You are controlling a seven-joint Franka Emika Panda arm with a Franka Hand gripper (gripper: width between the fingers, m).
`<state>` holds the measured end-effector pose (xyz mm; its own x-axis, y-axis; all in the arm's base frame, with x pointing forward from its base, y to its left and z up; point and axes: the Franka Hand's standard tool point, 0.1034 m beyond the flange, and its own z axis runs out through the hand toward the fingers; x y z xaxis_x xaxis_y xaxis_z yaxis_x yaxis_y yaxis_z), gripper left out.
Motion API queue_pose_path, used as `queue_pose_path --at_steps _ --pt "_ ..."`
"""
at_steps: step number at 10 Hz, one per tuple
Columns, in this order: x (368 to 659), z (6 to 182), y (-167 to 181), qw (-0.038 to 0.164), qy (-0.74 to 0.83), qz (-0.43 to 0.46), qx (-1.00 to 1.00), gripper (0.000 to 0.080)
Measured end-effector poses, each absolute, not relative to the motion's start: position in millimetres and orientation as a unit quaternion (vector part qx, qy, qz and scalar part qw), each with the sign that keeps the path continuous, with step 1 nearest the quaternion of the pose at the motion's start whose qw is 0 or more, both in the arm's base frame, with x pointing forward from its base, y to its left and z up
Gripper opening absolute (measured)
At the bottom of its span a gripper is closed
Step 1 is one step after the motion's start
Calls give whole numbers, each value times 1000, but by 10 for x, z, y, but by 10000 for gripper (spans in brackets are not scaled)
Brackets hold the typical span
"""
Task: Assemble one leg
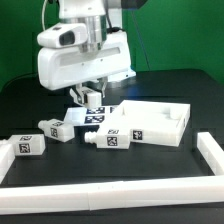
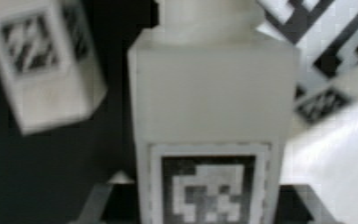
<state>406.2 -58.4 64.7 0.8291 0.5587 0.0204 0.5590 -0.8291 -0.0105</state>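
— Legs, from the exterior view's left?
— Two small tagged ones lie on the black table (image 1: 150,168): the far-left leg (image 1: 25,146), then the second leg (image 1: 55,130).
— Next, the gripper (image 1: 90,97)?
— It hangs over the marker board (image 1: 98,114). Both views show its jaws clamped on a leg. Right of it, another leg (image 1: 113,138) lies just before the white tabletop (image 1: 165,120).

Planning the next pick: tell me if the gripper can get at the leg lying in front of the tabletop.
Probably yes, once it has put down the leg it holds: the other lies uncovered, and the gripper hangs nearby, higher up. The tabletop wall close alongside may crowd one finger.
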Motion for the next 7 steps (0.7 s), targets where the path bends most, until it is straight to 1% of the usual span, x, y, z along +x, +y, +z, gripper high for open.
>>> queue_pose_path --at_steps 1,4,5,6,7 --pt "4101 663 -562 8 -294 -9 -956 285" --pt "4079 642 -572 9 -293 -7 -956 285" --pt "3989 546 -651 7 -298 -8 -954 285" --pt "3859 386 -734 8 -294 -1 -956 285" --pt "3823 281 -744 8 -293 4 -956 285"
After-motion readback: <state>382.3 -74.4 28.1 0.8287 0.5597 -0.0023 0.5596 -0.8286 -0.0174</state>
